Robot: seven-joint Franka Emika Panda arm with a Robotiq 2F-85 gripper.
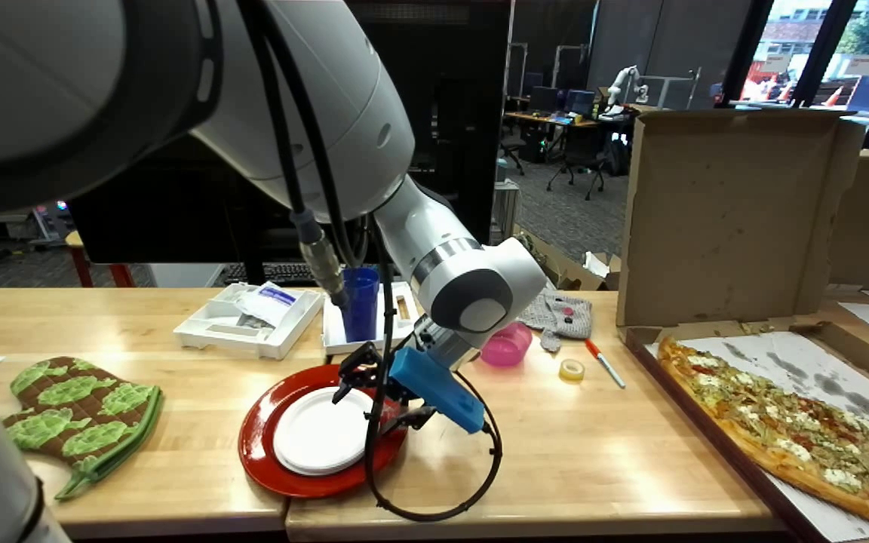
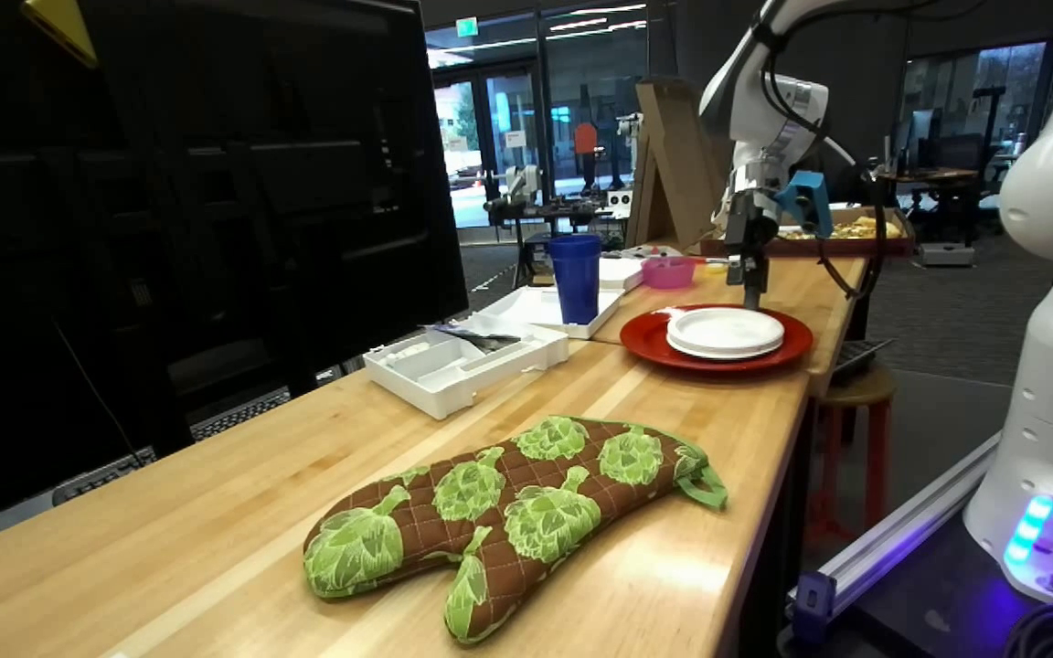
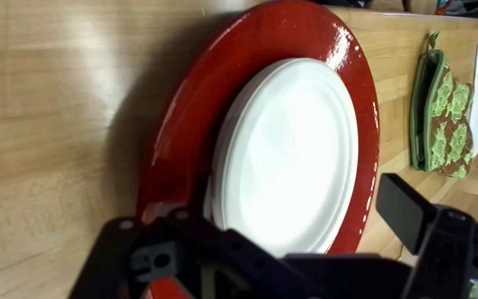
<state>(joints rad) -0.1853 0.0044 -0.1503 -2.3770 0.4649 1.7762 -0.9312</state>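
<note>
A small stack of white plates [image 1: 321, 431] rests on a wide red plate [image 1: 261, 437] near the table's front edge. Over its rim, my gripper [image 1: 364, 413] stands open, with nothing held between its fingers. In the wrist view the white plates [image 3: 293, 153] fill much of the space ahead of the jaws. One dark finger lies low beside the stack's edge, above the red plate [image 3: 189, 137]; whether it touches either cannot be told. The opposite finger's pad [image 3: 405, 211] hangs apart, past the red rim. In an exterior view a fingertip comes down behind the white plates [image 2: 726, 331].
A brown-green oven mitt [image 2: 508, 512] lies on the table. Behind the plates are white trays [image 2: 462, 361], a blue cup [image 2: 576, 279] and a pink bowl [image 1: 506, 345]. A tape roll [image 1: 572, 369], a marker [image 1: 605, 363] and an open pizza box [image 1: 736, 226] with pizza [image 1: 781, 422] stand farther along.
</note>
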